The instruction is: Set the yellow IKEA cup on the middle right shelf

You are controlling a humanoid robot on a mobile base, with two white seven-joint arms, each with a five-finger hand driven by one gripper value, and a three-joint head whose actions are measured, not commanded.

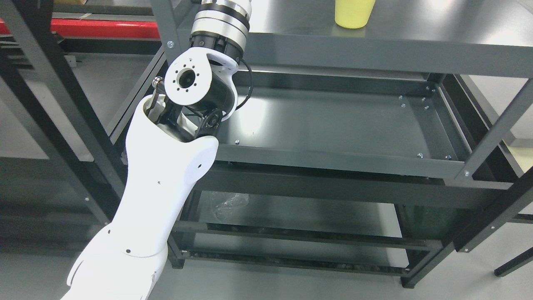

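No writing or logo shows anywhere from here. The yellow cup (354,13), smooth matte plastic and tapered, stands on the upper shelf (416,37) of the dark grey metal rack, cut off by the top edge. The left arm (166,166), glossy white shell with a ribbed silver wrist, reaches up out of view; whether its hand is open or closed, I cannot tell. The shelf below (333,125) is bare painted steel.

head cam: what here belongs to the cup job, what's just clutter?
Job:
- yellow cup, standing on the top shelf, top cut off by the frame
- shelf below it, bare
- left arm, reaching up past the frame's top edge; hand out of view

Clutter:
- crumpled clear plastic on a lower shelf
- red bar, upper left background
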